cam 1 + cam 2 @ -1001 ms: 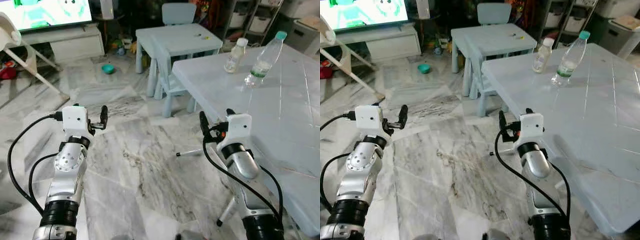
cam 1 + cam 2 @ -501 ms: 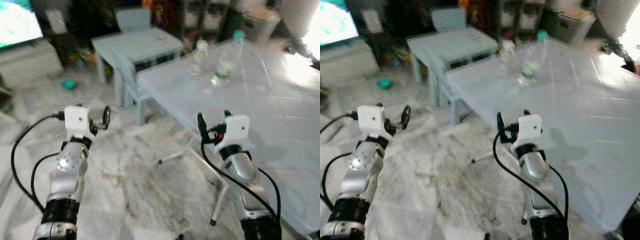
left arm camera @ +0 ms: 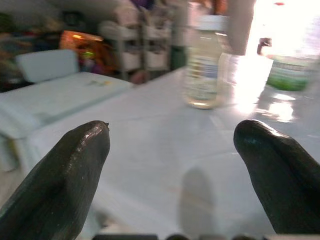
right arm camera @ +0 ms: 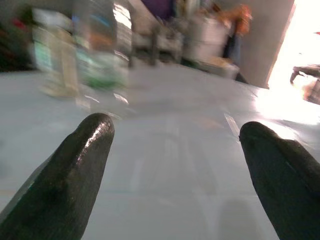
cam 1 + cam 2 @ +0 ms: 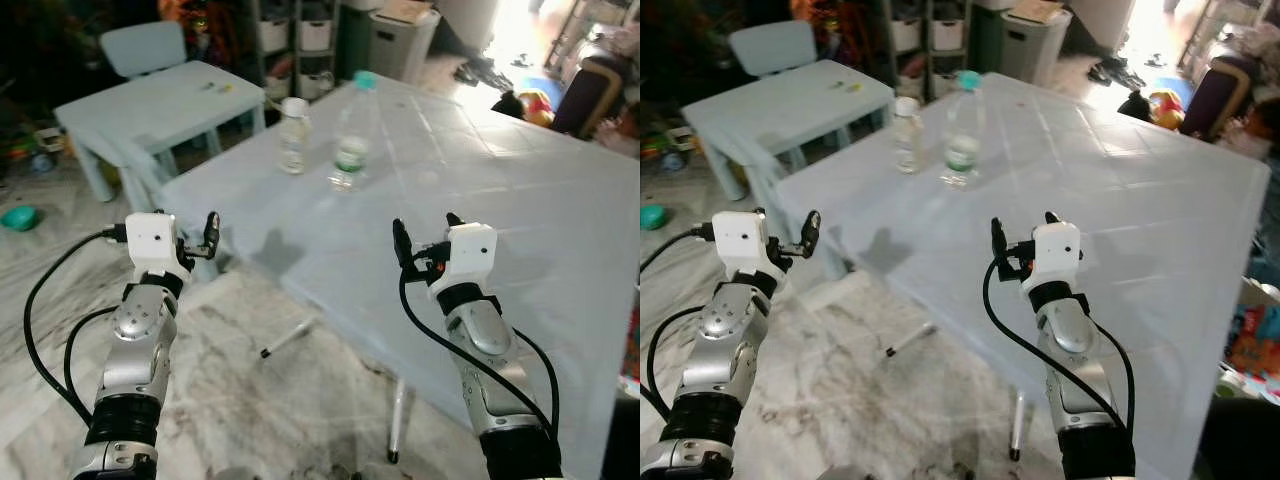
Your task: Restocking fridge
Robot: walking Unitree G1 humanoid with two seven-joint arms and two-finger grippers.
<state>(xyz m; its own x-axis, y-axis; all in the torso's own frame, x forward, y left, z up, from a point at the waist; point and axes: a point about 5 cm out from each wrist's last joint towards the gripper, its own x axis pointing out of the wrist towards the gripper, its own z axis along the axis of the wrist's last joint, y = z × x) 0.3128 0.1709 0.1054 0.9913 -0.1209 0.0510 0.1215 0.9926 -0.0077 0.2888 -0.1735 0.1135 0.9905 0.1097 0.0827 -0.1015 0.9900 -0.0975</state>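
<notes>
There, your left gripper (image 3: pixel 170 165) and right gripper (image 4: pixel 175 165) hung wide open, empty, facing 2 bottles (image 5: pixel 348 133) on the white table (image 5: pixel 520 200).

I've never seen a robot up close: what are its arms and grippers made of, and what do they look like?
Both arms are silver metal tubes with black rings at the joints and loose black cables. Each wrist carries a white boxy block. The left gripper and right gripper each have two long, rounded black fingers.

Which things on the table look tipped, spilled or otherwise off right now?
Nothing stands out. The white-capped bottle and the green-capped bottle stand upright near the far edge of the table, caps on, no spill. The left hand and right hand hover open, holding nothing.
</notes>
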